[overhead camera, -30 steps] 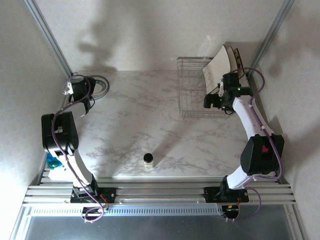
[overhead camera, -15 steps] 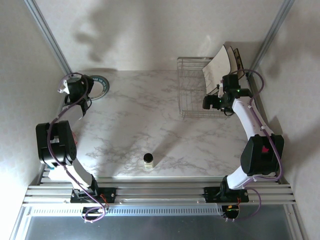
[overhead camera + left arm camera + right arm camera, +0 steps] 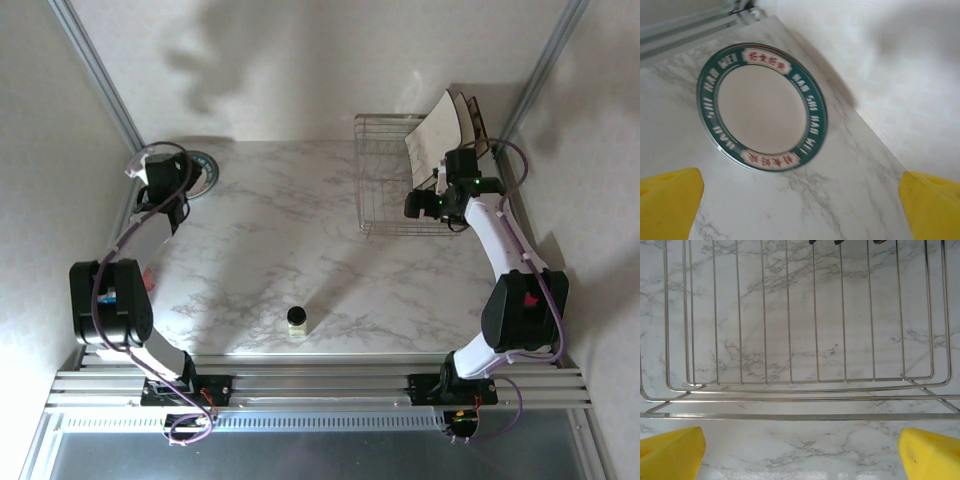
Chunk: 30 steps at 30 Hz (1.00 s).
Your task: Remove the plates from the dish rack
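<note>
Right gripper, spread and empty, faces the thin silver wire dish rack; reaching for the square cream plates leaning at its far end could snag wires and drag it. Left gripper, released, hangs over the round teal-rimmed white plate on the marble surface.

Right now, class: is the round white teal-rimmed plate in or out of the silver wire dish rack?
Out. The teal-rimmed plate lies flat on the marble table, apart from the wire dish rack.
</note>
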Each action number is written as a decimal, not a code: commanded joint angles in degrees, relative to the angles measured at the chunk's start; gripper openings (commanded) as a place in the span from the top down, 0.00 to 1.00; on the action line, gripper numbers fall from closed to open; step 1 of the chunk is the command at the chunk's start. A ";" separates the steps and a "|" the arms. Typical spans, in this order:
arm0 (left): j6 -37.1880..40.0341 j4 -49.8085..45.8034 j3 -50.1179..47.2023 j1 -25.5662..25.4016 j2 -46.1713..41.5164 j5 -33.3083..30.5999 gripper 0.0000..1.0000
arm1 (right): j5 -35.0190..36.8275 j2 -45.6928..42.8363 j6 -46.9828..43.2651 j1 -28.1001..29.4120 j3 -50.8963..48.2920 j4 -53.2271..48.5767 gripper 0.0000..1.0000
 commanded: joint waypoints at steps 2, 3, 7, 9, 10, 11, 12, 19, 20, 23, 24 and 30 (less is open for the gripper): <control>13.10 -10.40 4.48 -5.72 -4.34 -4.83 0.00 | -0.62 -2.24 -0.34 -0.47 3.68 -0.82 0.01; 14.99 -12.57 5.46 -7.15 -4.62 -5.87 0.00 | -0.20 -1.93 -0.63 -0.51 4.59 -1.27 0.01; 19.03 -20.03 8.63 -10.85 -4.42 -4.25 0.01 | 0.17 -0.66 -1.27 -0.58 8.47 -3.04 0.01; 20.70 -23.86 10.72 -11.60 -3.52 -1.66 0.00 | 0.62 -0.56 -1.49 -0.62 9.90 -3.22 0.01; 21.52 -26.09 11.99 -11.93 -2.92 -0.30 0.01 | 0.98 -0.50 -1.58 -0.61 10.62 -3.45 0.01; 22.55 -27.97 13.16 -12.20 -2.29 1.25 0.00 | 1.20 -0.31 -1.66 -0.59 11.49 -3.62 0.01; 23.51 -29.95 14.31 -12.59 -1.79 2.59 0.00 | 1.33 0.08 -1.86 -0.65 12.70 -4.00 0.01; 26.90 -33.66 16.05 -13.55 -0.04 7.79 0.00 | 3.99 6.46 -3.57 -0.67 23.93 -7.03 0.01; 27.40 -34.03 16.37 -13.57 0.49 9.06 0.00 | 4.63 8.11 -4.01 -0.79 26.21 -7.73 0.01; 28.55 -35.90 18.04 -14.31 2.75 9.91 0.00 | 7.34 12.88 -5.17 -1.14 33.01 -9.61 0.01; 28.85 -36.15 18.33 -14.60 3.31 9.76 0.00 | 8.01 14.57 -5.46 -1.34 35.39 -10.05 0.01; 29.53 -35.61 19.20 -14.84 5.48 10.06 0.01 | 8.90 23.45 -6.75 -2.64 47.33 -12.89 0.01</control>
